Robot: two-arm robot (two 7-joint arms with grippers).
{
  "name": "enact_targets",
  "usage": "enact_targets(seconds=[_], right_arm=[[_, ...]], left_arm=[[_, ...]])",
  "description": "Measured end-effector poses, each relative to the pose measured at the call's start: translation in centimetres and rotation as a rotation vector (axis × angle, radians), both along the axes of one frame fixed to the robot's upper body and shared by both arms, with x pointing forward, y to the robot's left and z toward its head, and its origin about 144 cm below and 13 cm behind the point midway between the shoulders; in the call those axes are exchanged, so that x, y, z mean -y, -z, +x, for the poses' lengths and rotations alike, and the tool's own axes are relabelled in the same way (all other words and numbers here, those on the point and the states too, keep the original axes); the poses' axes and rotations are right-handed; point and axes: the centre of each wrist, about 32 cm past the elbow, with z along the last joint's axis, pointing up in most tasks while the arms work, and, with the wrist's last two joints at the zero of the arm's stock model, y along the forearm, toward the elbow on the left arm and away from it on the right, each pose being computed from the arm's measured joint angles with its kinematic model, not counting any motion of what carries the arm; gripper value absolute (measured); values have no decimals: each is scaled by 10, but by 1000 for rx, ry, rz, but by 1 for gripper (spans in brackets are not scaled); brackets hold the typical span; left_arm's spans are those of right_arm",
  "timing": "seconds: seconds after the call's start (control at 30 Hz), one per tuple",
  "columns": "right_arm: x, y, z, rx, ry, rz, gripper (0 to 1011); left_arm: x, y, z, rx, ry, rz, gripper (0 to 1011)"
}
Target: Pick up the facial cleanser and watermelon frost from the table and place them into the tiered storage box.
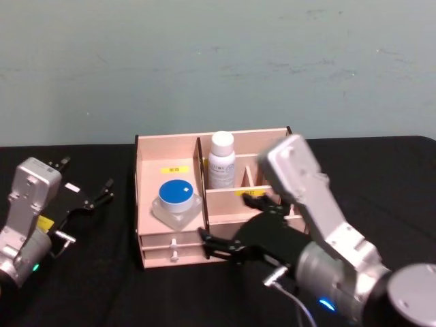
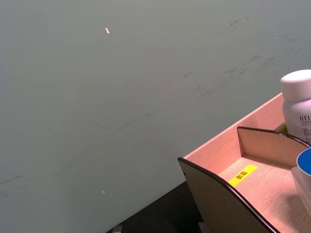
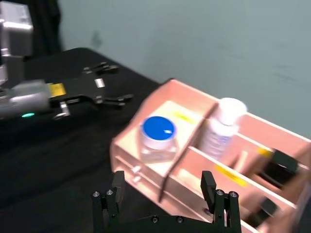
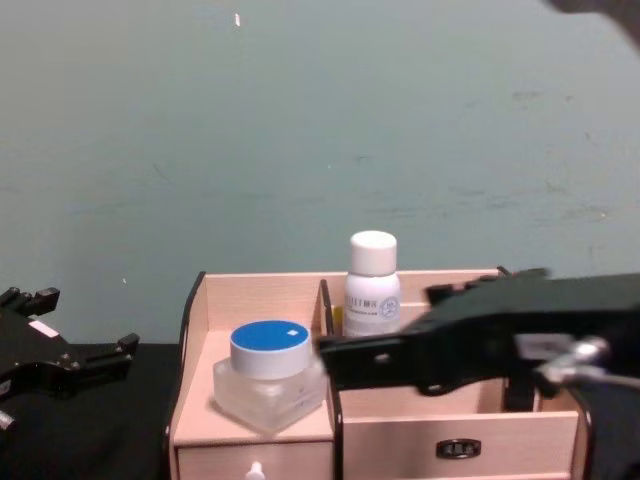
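The tiered storage box [image 1: 153, 187] stands mid-table, pinkish wood with yellow labels and two small front drawers. In its left compartment sits a clear jar with a blue lid [image 1: 177, 197] [image 4: 268, 372] [image 3: 158, 133]. A white bottle with a white cap [image 1: 221, 160] [image 4: 371, 285] [image 3: 221, 126] [image 2: 297, 104] stands upright in the rear middle compartment. I cannot tell which of the two is the facial cleanser and which the watermelon frost. My right gripper [image 1: 231, 221] [image 3: 163, 187] [image 4: 430, 325] hovers open and empty at the box's front. My left gripper [image 1: 87, 176] [image 4: 85, 322] is open and empty, left of the box.
A black cloth [image 1: 102, 272] covers the table, and a pale green wall [image 1: 218, 61] rises behind it. The box's right compartments [image 1: 252, 177] are partly hidden by my right arm. There is free room on the cloth left and right of the box.
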Motion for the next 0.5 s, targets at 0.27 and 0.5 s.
enact_targets(seconds=[0.27, 0.5], right_arm=[[27, 9, -19, 68, 172, 28, 1000], [48, 15, -20, 97, 286, 44, 1000]], left_arm=[[0, 0, 0, 0, 0, 0, 1010], [0, 0, 0, 0, 0, 0, 1010]])
